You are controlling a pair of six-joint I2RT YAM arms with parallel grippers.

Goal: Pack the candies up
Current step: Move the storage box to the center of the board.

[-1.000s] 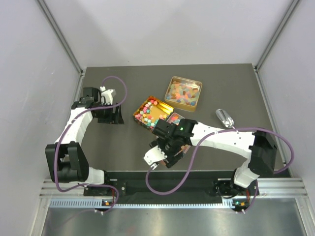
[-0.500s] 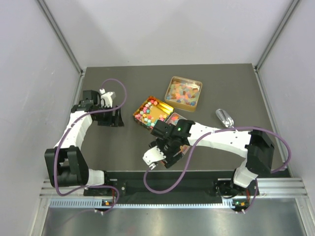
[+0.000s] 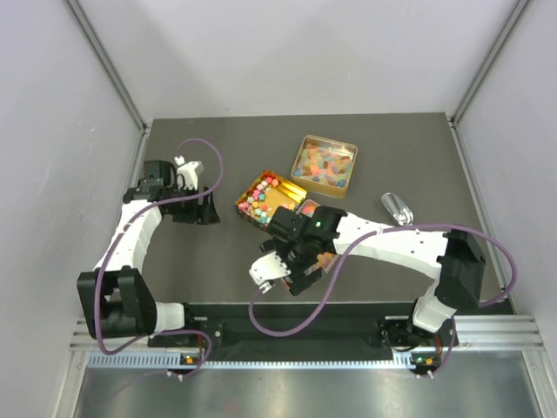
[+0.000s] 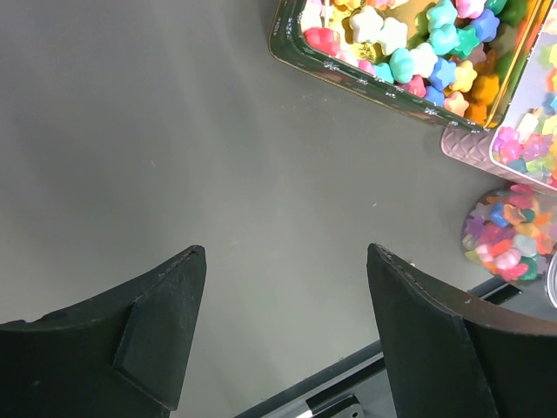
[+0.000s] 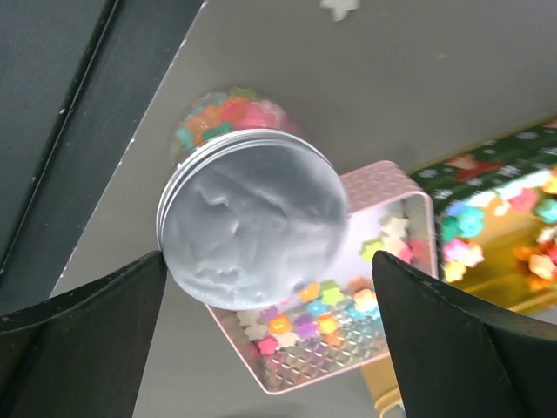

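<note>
At the worktop's (image 3: 218, 252) near edge, the right fingers (image 5: 452, 331) stand wide apart on either side of a lidded jar (image 5: 252, 218) of candies (image 5: 228, 113), gripping nothing. Farther back on the left, the left fingers (image 4: 435, 340) hang open and empty beside a gold tin (image 4: 365, 78) heaped with more candies.

A robot lab test cell. Plain white panel walls (image 3: 287, 52) close off the top of the overhead view, framed by aluminium posts (image 3: 104, 65). A dark table (image 3: 392, 139) fills the middle. Two white arms (image 3: 396, 244) trailing purple cables (image 3: 203, 138) are bolted to a slotted metal rail (image 3: 305, 357) along the bottom.
</note>
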